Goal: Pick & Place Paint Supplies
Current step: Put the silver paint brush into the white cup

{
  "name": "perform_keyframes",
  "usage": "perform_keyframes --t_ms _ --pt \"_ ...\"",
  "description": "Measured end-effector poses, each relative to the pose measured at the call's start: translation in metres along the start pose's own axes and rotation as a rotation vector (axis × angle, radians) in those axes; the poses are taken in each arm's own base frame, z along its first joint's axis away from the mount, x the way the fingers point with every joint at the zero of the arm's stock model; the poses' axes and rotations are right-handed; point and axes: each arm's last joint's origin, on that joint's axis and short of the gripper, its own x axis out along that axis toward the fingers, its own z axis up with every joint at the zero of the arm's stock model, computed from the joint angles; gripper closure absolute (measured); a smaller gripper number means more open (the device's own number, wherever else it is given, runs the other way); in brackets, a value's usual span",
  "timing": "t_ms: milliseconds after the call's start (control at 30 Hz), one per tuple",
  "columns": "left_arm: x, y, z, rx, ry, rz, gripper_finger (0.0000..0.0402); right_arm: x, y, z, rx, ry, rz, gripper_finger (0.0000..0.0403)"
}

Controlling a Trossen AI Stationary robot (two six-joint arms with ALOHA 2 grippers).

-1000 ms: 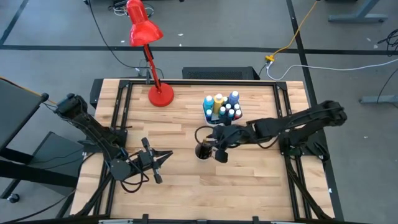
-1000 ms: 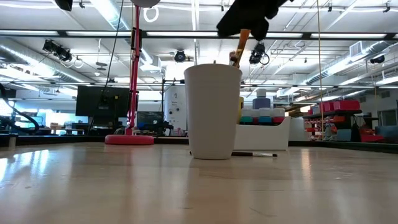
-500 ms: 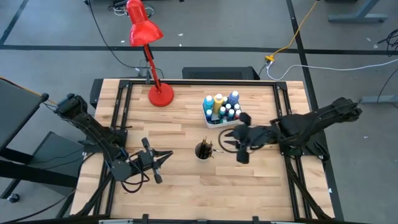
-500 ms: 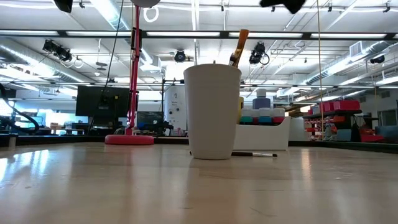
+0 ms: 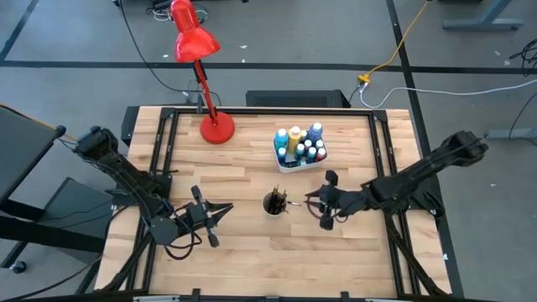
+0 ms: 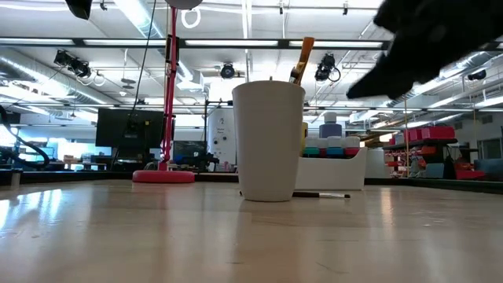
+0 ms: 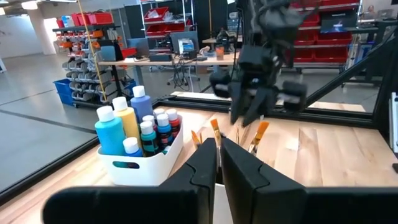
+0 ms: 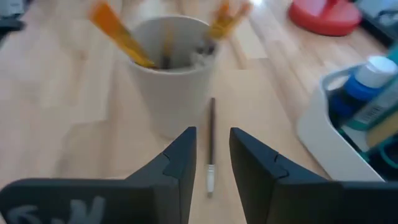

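just right claw (image 5: 312,204) beside brush cup (image 5: 274,203)

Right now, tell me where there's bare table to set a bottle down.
Free: the near strip in front of the cup, and the stretch between the lamp base and the left gripper. Crowded: between cup, bottle bin, loose brush and right gripper.

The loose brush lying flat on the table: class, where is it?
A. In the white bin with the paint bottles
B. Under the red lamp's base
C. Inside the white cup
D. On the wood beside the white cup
D. The right wrist view shows the loose brush flat on the wood next to the white cup, ahead of the open right gripper.
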Motion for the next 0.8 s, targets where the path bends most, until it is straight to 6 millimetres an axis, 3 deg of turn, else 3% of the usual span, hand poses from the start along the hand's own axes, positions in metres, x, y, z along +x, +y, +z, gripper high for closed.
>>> perform_keyframes --t_ms 133,300,633,800 --pt "0.001 0.001 0.0 0.009 0.0 0.007 0.0368 0.009 -0.011 -0.034 0.036 -0.045 -0.03 0.0302" --pt "0.008 0.004 -0.001 -0.002 0.005 0.034 0.0368 0.024 -0.012 -0.059 0.087 -0.051 -0.009 0.0302" --pt "0.024 0.01 -0.006 -0.021 0.048 -0.009 0.0368 0.058 -0.002 -0.092 0.087 -0.05 -0.005 0.0302" --pt "0.03 0.012 -0.009 -0.034 0.075 -0.026 0.0368 0.073 0.006 -0.097 0.069 -0.018 -0.009 0.0302"
